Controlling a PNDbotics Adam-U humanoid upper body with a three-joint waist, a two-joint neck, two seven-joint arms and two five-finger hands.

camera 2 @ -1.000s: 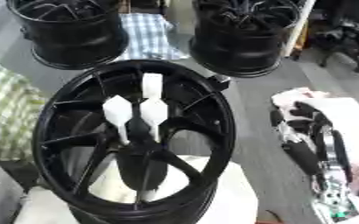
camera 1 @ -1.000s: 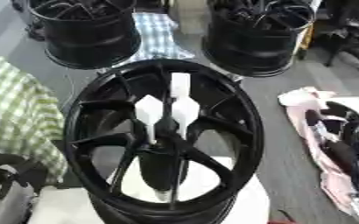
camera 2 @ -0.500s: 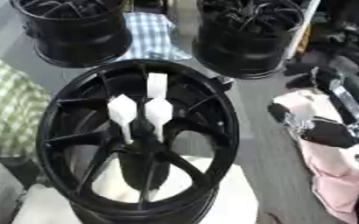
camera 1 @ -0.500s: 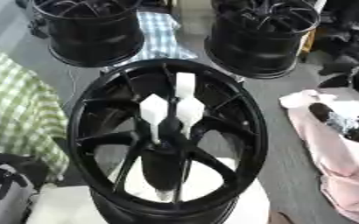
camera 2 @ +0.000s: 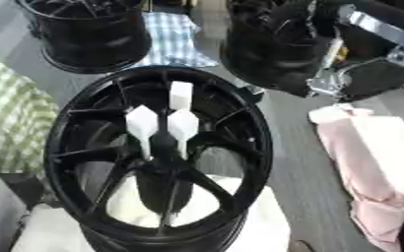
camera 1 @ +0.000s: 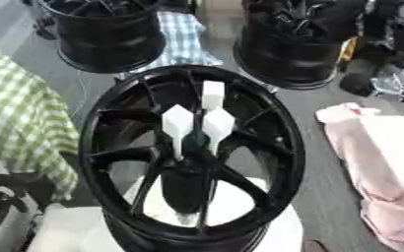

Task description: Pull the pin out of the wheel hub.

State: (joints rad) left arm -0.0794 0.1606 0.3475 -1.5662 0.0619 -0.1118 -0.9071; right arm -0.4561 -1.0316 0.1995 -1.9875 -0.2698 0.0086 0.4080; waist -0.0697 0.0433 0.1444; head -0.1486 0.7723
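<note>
A black spoked wheel hub (camera 1: pixel 98 123) lies flat in the middle, on a white pad (camera 1: pixel 72 234). Three white pins stand at its centre: one on the left (camera 1: pixel 178 125), one on the right (camera 1: pixel 217 125), and one behind them (camera 1: pixel 212 94). My right hand (camera 2: pixel 365 78) is a dark blur with silver joints at the upper right, beyond the hub's rim and touching none of the pins. A dark shape in the lower left corner is my left hand (camera 1: pixel 3 202), well away from the hub.
Two more black wheels stand at the back, left (camera 1: pixel 106 29) and right (camera 1: pixel 296 44), with a blue checked cloth (camera 1: pixel 181 34) between them. A green checked cloth (camera 1: pixel 24 123) lies left of the hub. A pink cloth (camera 1: pixel 387 147) lies to its right.
My right hand has risen from over the pink cloth to the upper right, beside the back right wheel. The pins and hub stay put, and the picture has shifted slightly.
</note>
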